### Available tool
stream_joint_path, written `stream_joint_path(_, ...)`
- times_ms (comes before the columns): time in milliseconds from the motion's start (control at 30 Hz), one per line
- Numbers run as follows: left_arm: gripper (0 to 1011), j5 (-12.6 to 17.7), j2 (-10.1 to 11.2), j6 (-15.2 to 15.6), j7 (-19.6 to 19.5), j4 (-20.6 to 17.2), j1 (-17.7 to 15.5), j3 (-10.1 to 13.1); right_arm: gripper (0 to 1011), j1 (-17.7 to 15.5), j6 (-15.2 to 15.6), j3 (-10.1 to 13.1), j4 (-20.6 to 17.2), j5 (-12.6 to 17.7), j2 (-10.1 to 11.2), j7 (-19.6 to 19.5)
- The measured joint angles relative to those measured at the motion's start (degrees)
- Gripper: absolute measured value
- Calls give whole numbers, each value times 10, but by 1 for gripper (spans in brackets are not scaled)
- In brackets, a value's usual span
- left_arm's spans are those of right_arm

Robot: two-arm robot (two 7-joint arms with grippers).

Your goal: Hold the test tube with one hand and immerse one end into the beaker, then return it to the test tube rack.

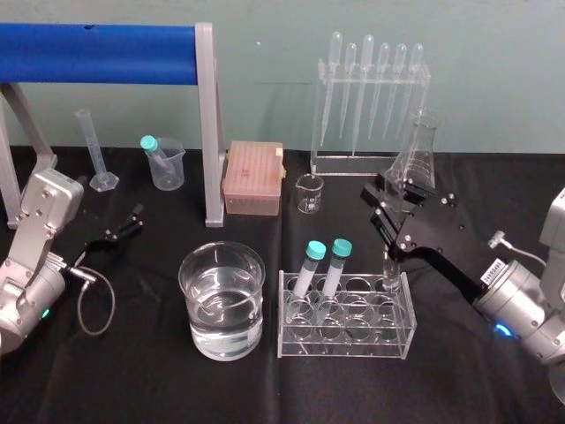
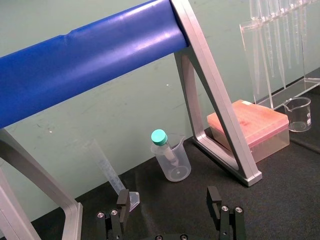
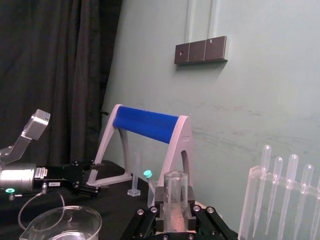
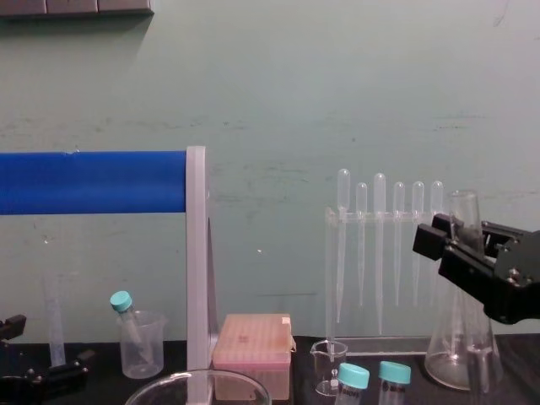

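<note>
The right end effector [image 1: 395, 208] reached in from the right side over the back right corner of the test tube rack [image 1: 344, 350], and its two black fingers were closed around the upper part of the test tube [image 3: 175, 192]. In the right wrist view the clear tube stood upright between the fingers, with its round rim free above them. In the head view the lower part of the tube [image 1: 389, 269] came down at the rack's back right compartment (how deep it sat there could not be told). Two teal-capped tubes [image 1: 321, 263] leaned in the left part of the same rack. The beaker [image 1: 187, 284], wide and partly filled with clear liquid, stood on the black worktop [image 1: 132, 375] just beside the rack, on its left, and apart from the held tube. The left end effector [image 1: 124, 228] was at the left side of the worktop, well apart from the beaker and the rack. In the left wrist view its fingers [image 2: 122, 200] were spread wide and held nothing. Behind it stood a small plastic beaker [image 1: 168, 168] with one capped tube inside, a thin graduated cylinder [image 1: 93, 146] and a stand with a blue roller [image 1: 97, 53]. Further right along the back were a pink tip box [image 1: 253, 179], a tiny glass beaker [image 1: 310, 193], a pipette stand [image 1: 371, 97] and a conical flask [image 1: 418, 150].
</note>
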Motion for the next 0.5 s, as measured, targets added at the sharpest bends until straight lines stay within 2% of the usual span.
stream_joint_path(500,1000,0,0,0,0,0,0,0,222,15,-1,-11,27,10,-4,15)
